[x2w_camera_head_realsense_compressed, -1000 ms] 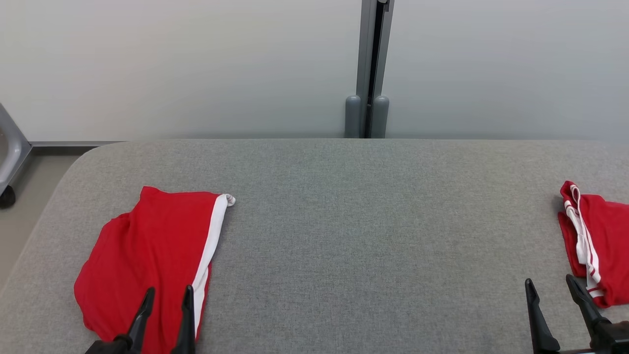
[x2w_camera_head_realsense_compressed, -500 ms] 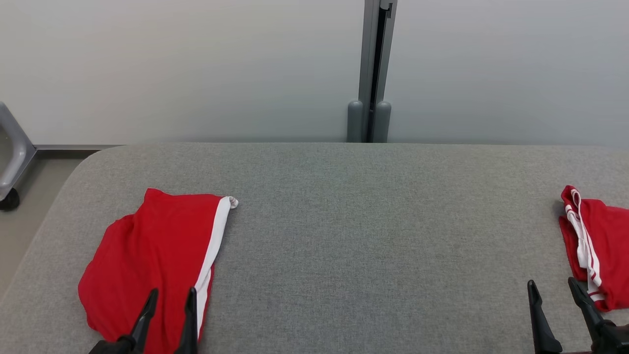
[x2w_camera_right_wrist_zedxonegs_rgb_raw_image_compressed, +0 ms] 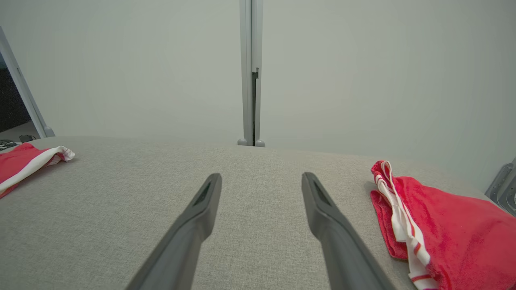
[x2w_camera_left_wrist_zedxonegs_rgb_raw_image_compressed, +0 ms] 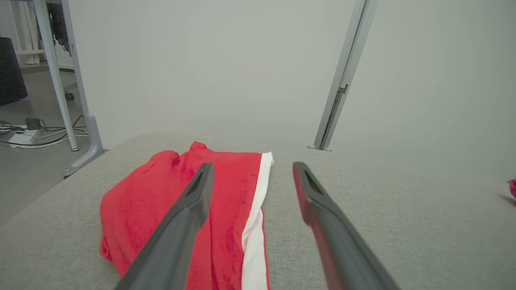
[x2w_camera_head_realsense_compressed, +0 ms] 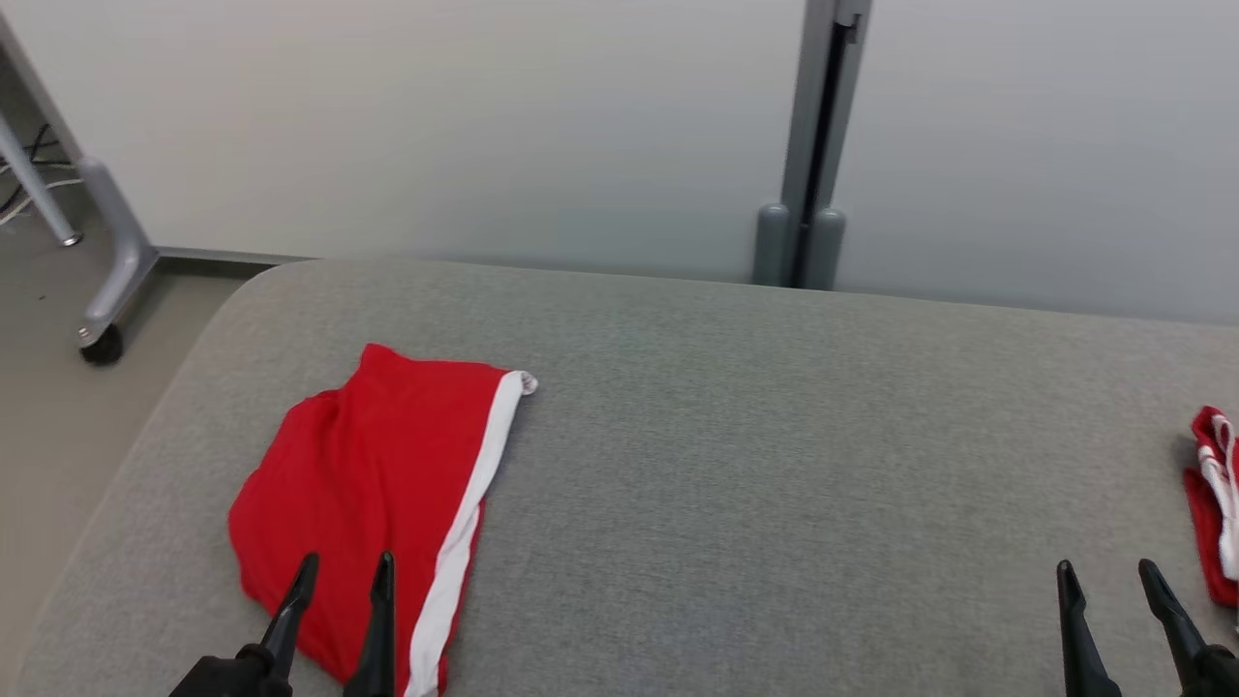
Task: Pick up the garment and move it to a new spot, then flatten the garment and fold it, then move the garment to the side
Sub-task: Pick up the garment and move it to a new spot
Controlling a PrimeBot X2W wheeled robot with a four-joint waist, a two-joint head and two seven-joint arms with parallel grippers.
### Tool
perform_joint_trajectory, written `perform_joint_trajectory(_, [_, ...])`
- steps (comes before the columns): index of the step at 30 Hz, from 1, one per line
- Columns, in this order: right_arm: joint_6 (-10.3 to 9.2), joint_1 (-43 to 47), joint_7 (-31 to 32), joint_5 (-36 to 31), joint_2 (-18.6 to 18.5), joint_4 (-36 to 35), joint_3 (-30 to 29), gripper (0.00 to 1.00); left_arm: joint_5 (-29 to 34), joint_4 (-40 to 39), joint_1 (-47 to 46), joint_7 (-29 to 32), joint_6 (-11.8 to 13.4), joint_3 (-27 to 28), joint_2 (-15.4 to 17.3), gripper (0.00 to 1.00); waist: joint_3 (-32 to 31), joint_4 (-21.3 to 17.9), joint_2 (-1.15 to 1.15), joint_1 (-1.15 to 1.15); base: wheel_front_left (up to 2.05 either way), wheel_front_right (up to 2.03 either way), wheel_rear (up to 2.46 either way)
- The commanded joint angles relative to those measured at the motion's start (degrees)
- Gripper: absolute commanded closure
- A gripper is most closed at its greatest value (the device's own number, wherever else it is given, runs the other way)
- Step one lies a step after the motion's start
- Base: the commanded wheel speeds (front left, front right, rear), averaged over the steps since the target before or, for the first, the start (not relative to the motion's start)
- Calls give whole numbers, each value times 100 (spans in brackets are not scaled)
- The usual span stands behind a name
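A pale wall (x2w_camera_head_realsense_compressed: 484, 126) stands behind everything; a grey post (x2w_camera_head_realsense_compressed: 818, 145) runs down it and ends at the far edge of the table (x2w_camera_head_realsense_compressed: 755, 465). The table is covered with grey woven cloth, and its far left corner is rounded.

The left garment (x2w_camera_head_realsense_compressed: 377, 474) lies on the left part of the table, near the left edge; it is bright red with one broad white band along its right side. It lies rather flat, with soft wrinkles on its left part and a small pale tip at its far right corner; in the left wrist view (x2w_camera_left_wrist_zedxonegs_rgb_raw_image_compressed: 137, 205) the cloth looks a little fuzzy. The right garment (x2w_camera_head_realsense_compressed: 1215, 484) lies at the right side of the table, well apart from the first one, and the edge of the head view cuts it; in the right wrist view (x2w_camera_right_wrist_zedxonegs_rgb_raw_image_compressed: 451, 217) it is also red, more bunched, with a white strip with thin red lines along its left side.

The left gripper (x2w_camera_head_realsense_compressed: 347, 561) is over the near part of the left garment; its fingers are spread wide with nothing between them (x2w_camera_left_wrist_zedxonegs_rgb_raw_image_compressed: 253, 167); I cannot tell if they touch the cloth. The right gripper (x2w_camera_head_realsense_compressed: 1105, 566) is over bare table, just beside the right garment, and its fingers are also wide apart and empty (x2w_camera_right_wrist_zedxonegs_rgb_raw_image_compressed: 262, 176).

On the floor at the far left stands a grey frame leg (x2w_camera_head_realsense_compressed: 121, 252) with a small dark wheel (x2w_camera_head_realsense_compressed: 100, 346).
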Motion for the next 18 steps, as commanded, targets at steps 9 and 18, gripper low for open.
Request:
perform_joint_trajectory(9, [-1, -89, -28, 179, -21, -66, 403, 0, 84, -79, 60, -12, -14, 412, 25, 0, 31, 1792, 0, 0, 0, 0, 0])
perform_joint_trajectory(18, [-1, -367, -28, 119, -30, 121, 728, 0, -77, -341, 140, -11, 89, 642, 23, 0, 129, 1864, 0, 0, 0, 0, 0])
